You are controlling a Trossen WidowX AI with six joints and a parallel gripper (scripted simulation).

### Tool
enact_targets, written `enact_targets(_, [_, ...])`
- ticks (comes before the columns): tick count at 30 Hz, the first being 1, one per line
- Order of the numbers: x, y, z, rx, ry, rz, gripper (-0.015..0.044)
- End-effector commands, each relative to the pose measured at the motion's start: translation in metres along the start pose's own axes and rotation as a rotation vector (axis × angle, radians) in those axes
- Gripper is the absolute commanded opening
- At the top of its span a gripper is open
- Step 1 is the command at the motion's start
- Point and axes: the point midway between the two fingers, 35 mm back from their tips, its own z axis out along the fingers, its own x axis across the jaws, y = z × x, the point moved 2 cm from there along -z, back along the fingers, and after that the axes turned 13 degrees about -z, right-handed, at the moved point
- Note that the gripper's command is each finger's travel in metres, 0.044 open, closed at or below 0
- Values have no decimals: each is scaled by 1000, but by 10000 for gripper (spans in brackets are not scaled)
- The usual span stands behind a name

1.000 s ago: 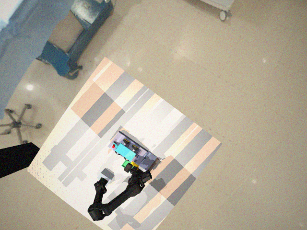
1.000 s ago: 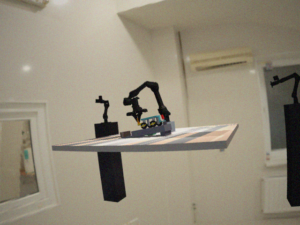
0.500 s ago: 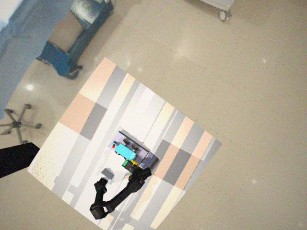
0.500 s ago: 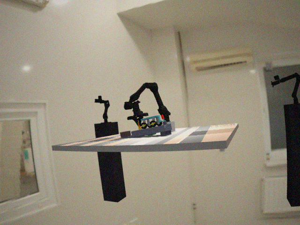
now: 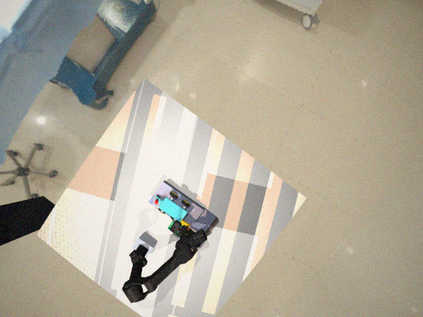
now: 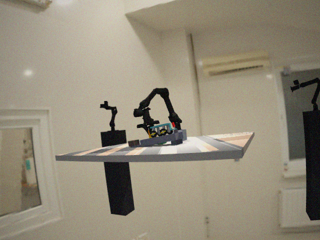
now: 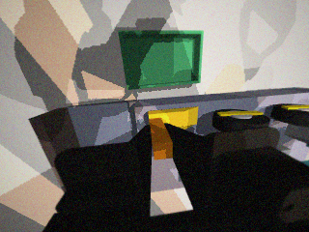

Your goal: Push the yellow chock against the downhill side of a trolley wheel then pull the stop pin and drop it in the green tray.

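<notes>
My gripper [image 5: 182, 228] [image 6: 148, 129] [image 7: 156, 128] is shut on the orange handle [image 7: 162, 138] of the chock. The chock's yellow body [image 5: 185, 223] [image 6: 149, 134] [image 7: 183, 116] is low over the ramp [image 5: 196, 211] [image 6: 155, 140] [image 7: 98, 125], just downhill of a trolley wheel [image 7: 240, 120]; a small gap shows in the wrist view. Whether its base touches the ramp is unclear. The turquoise-topped trolley [image 5: 173, 208] [image 6: 160, 126] stands on the ramp. The red-headed stop pin [image 5: 156, 201] [image 6: 173, 124] is at its uphill end. The green tray [image 5: 171, 225] [image 7: 202, 59] lies beside the ramp, partly hidden by my arm in the top view.
A brown block [image 6: 133, 143] is at the ramp's downhill end. A grey block [image 5: 147, 239] stands near my arm's base. The striped table [image 5: 160, 136] [image 6: 219, 154] carries the ramp and arm. My forearm [image 5: 164, 271] crosses the table on the arm's side of the ramp.
</notes>
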Motion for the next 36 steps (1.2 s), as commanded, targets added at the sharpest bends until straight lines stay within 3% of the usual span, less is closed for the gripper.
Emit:
enact_targets(1, [-5, -1, -1, 7, 0, 1, 0])
enact_targets(36, [-27, -4, 1, 1, 2, 2, 0])
